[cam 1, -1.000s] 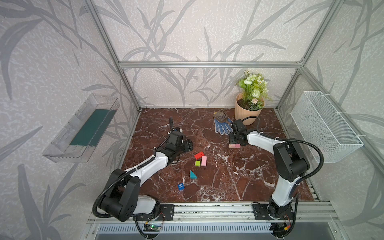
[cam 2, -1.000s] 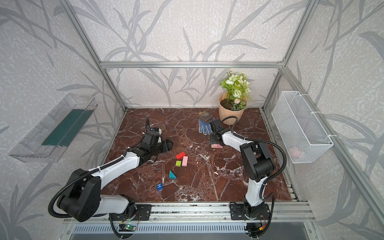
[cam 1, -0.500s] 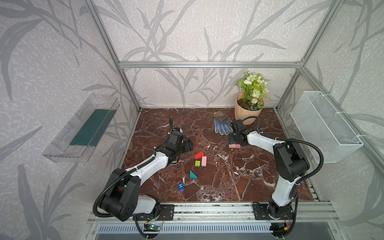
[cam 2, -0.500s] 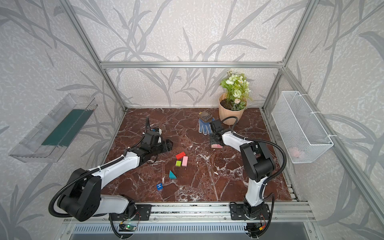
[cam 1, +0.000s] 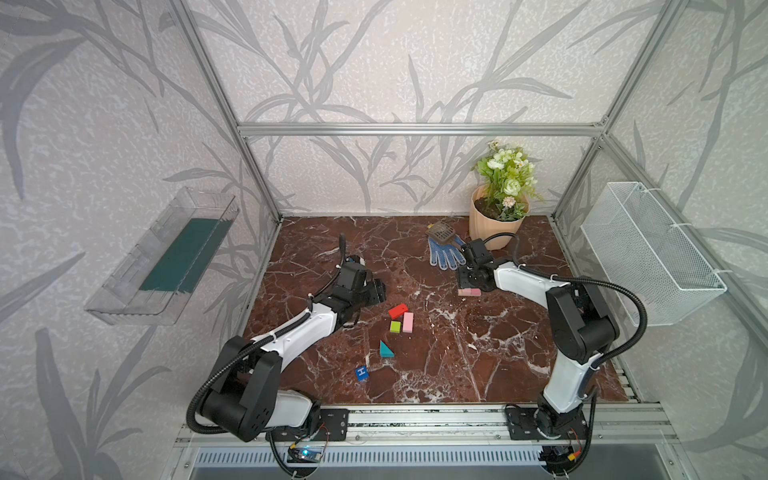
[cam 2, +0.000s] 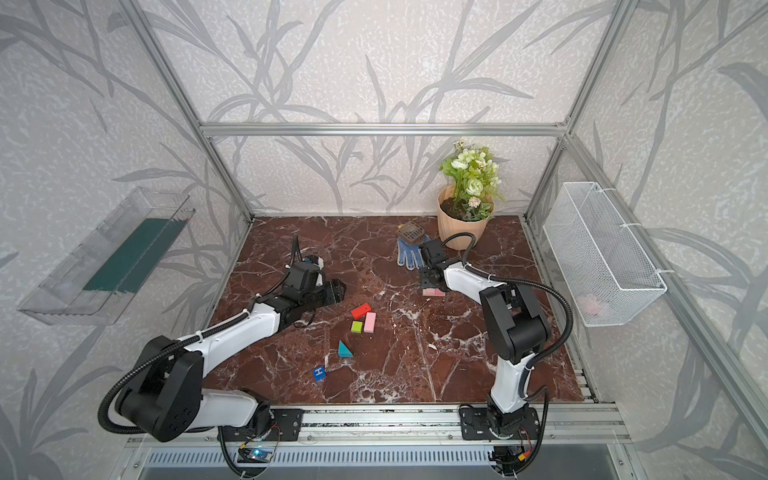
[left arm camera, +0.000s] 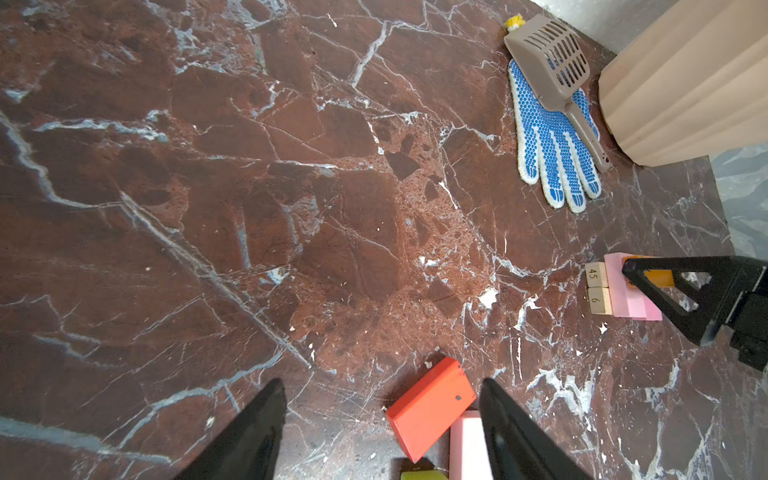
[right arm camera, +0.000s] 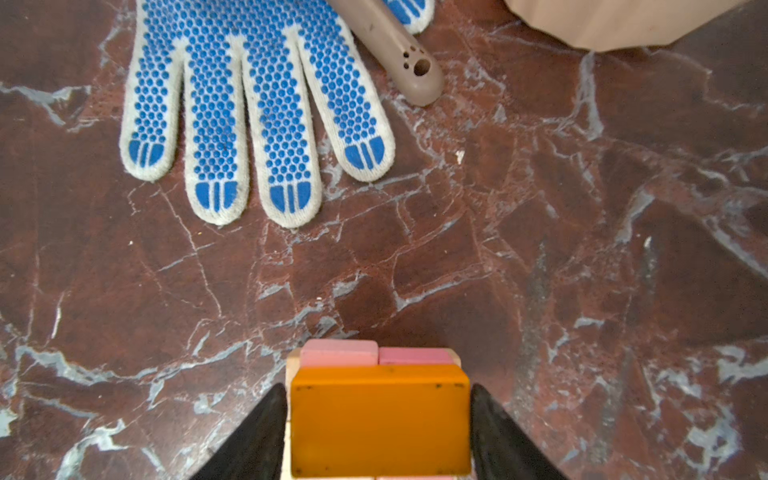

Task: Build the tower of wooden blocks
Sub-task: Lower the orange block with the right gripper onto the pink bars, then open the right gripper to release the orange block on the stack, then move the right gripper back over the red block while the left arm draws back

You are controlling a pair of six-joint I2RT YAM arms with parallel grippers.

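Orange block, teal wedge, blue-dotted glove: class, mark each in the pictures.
orange block (right arm camera: 380, 419): right wrist view, centre of top face.
teal wedge (cam 1: 385, 351): in a top view, middle of triangular face.
blue-dotted glove (left arm camera: 534, 124): left wrist view, palm.

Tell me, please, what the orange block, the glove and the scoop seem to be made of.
The orange block: likely painted wood, satin coat, dark chips at corners. The glove: knitted off-white fabric with blue rubbery-looking dots. The scoop: probably moulded plastic, matte taupe, slotted.

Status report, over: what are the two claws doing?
Left gripper open, empty. Right gripper astride orange block on tower, grip unclear. Glove beside tower, not touching.
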